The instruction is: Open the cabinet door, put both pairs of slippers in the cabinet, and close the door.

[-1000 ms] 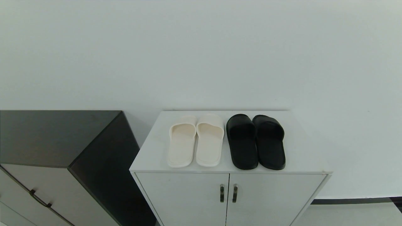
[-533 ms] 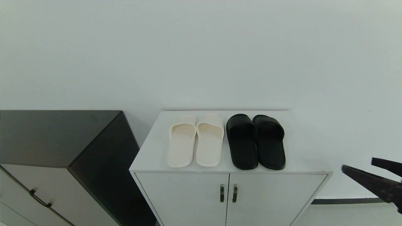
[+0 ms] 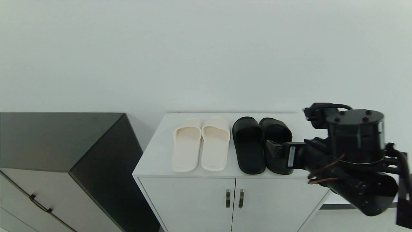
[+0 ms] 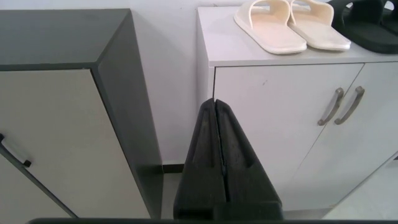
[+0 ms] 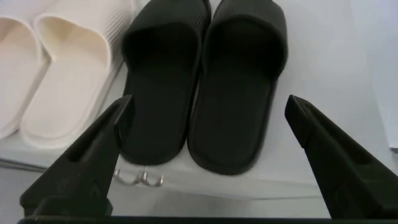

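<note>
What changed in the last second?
The right gripper came in from the right and now sits over the near ends of the black slippers, jaws open, holding nothing. Nothing else moved: the white slippers and black slippers lie as before, and the cabinet doors remain shut.

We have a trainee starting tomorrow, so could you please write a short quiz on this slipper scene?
1. True or false: both cabinet doors are closed.
2. Which pair on the cabinet top does the open right gripper face? A: cream slippers. B: black slippers.
3. Fill in: the left gripper is ____ (open or shut).
Key: 1 true; 2 B; 3 shut.
</note>
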